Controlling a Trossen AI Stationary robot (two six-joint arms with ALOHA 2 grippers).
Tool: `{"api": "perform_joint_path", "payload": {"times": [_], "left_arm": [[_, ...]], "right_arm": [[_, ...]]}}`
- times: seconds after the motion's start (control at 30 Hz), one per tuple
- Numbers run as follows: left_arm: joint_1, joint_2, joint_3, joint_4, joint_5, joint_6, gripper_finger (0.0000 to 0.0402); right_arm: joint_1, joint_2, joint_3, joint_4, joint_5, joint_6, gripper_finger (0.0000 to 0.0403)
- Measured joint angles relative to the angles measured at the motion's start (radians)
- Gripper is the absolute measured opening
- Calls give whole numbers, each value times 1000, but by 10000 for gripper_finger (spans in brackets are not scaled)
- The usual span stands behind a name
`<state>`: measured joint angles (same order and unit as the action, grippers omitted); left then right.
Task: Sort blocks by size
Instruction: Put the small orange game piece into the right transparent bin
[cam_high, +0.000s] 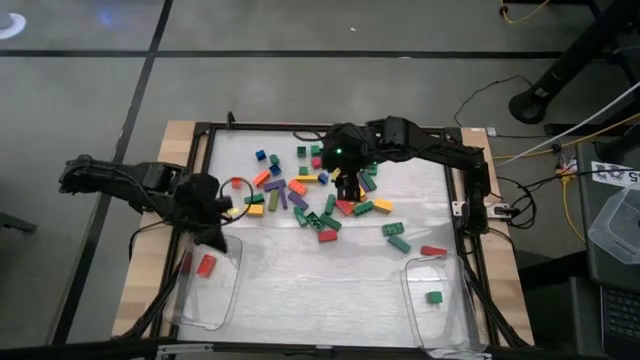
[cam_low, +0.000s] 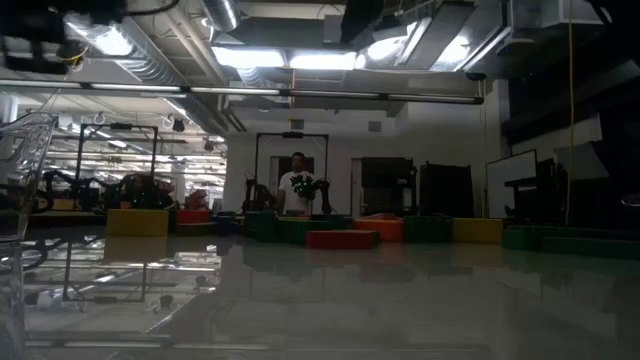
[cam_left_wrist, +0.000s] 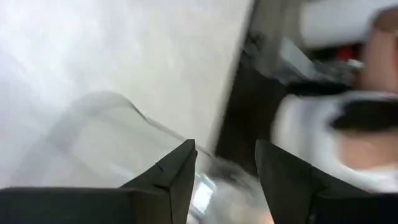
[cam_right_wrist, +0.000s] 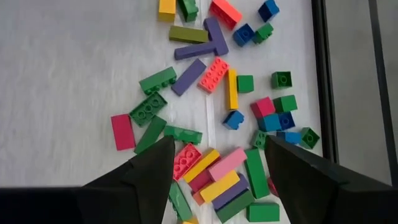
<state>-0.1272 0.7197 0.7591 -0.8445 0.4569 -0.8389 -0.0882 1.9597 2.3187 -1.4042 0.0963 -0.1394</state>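
The left gripper (cam_high: 213, 232) hangs over the far end of the left clear tub (cam_high: 188, 305), fingers parted with nothing between them; a red block (cam_high: 206, 265) lies inside. The right gripper (cam_right_wrist: 216, 163), jaws wide and empty, hovers above the heap of blocks (cam_high: 320, 195) mid-table. One green block (cam_high: 434, 297) sits in the right tub (cam_high: 455, 330).

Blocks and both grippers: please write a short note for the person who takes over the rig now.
Left gripper: open and empty, above the left tub, which holds a red block.
Right gripper: fingers open, hovering over the block pile mid-table, nothing held.
Right tub: one small green block inside.
Done: only a couple of blocks are sorted.
Left: almost everything. Dozens remain scattered on the table, long and short mixed.
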Motion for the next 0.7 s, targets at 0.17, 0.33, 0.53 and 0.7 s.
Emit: {"api": "perform_joint_path", "payload": {"times": [0.17,0.33,0.53,0.7], "left_arm": [[57,6,4,-7,-297,210,152],[125,16,4,-19,-474,439,152],[240,76,4,-65,-592,583,152],[343,170,4,-71,-599,711,153]], "right_arm": [[-20,3,0,1,-1,0,250],[-24,4,0,0,-5,1,250],[-24,4,0,5,-10,3,250],[-24,4,0,4,-10,3,250]]}}
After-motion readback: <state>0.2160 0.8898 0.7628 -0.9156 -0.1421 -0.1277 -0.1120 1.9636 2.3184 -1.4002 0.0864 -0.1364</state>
